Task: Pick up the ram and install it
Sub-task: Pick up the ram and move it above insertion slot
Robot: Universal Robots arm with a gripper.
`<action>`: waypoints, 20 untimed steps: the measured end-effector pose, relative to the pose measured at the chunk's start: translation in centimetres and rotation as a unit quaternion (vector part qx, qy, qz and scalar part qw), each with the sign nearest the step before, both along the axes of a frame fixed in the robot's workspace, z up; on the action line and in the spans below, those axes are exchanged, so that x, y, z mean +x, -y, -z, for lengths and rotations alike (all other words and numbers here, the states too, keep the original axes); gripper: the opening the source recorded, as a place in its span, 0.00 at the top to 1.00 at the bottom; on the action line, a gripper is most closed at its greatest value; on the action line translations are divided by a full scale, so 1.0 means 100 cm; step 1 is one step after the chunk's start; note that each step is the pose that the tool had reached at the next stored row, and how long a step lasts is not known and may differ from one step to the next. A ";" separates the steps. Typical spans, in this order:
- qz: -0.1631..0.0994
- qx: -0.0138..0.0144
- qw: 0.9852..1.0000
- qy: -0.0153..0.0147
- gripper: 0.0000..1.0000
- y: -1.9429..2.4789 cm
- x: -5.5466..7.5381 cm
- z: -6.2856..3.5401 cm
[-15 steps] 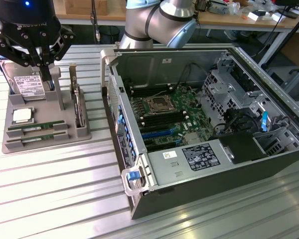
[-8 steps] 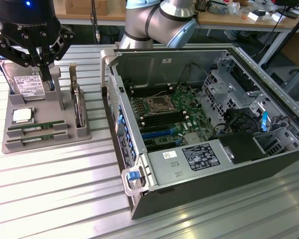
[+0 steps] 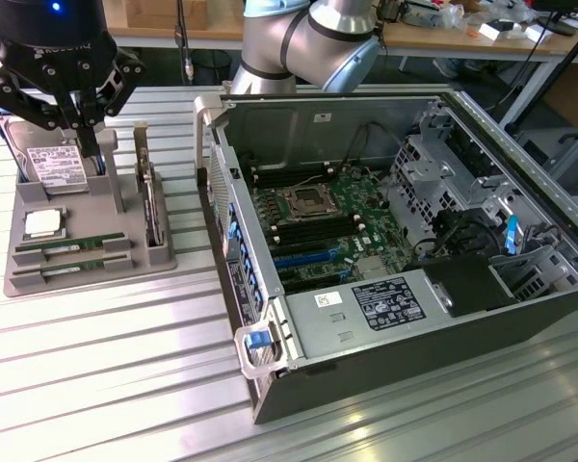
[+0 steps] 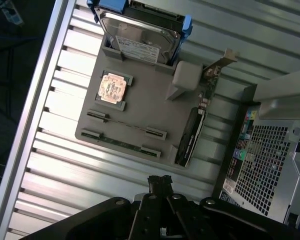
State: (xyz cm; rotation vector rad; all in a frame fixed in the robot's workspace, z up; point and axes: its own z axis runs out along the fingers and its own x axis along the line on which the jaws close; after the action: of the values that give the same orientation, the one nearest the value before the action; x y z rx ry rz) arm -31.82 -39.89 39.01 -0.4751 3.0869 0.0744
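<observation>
The ribbed metal table [image 3: 125, 366] has bare slats all along six o'clock in the exterior view, in front of both the tray and the case. In the wrist view the table's [image 4: 55, 165] side rail borders dark floor, with several bare slats between that rail and the tray [image 4: 140, 100].

The open computer case [image 3: 279, 125] takes up the three o'clock half, its lid off and its walls standing up around the board. The robot arm [image 3: 299, 38] crosses behind it at twelve o'clock. The grey tray [image 3: 87, 284] lies at nine o'clock from the case, with a narrow strip of table between them.

The black gripper [image 3: 91, 152] hangs over the tray's back half, in front of the hard drive [image 3: 53, 164]. Its fingers are clenched together with nothing between them, which the wrist view [image 4: 160, 180] also shows.

An expansion card [image 3: 152, 207] stands upright at the tray's three o'clock side.

The ram [image 3: 72, 246], as two thin green sticks, sits in the tray's front slots, at six o'clock from the gripper and apart from it, just in front of the silver chip [image 3: 41, 223]. In the wrist view the ram [image 4: 121, 144] lies ahead of the fingertips.
</observation>
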 end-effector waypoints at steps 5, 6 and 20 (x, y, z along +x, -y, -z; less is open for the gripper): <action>-0.007 0.000 1.000 0.000 0.89 0.0000 0.000 0.0000; -0.009 0.000 1.000 0.000 0.89 0.0000 0.000 0.0000; -0.039 0.000 0.999 0.000 0.89 0.0000 0.000 0.0000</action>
State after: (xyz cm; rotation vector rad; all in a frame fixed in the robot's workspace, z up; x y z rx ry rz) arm -31.82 -39.89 39.01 -0.5959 3.0678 0.0755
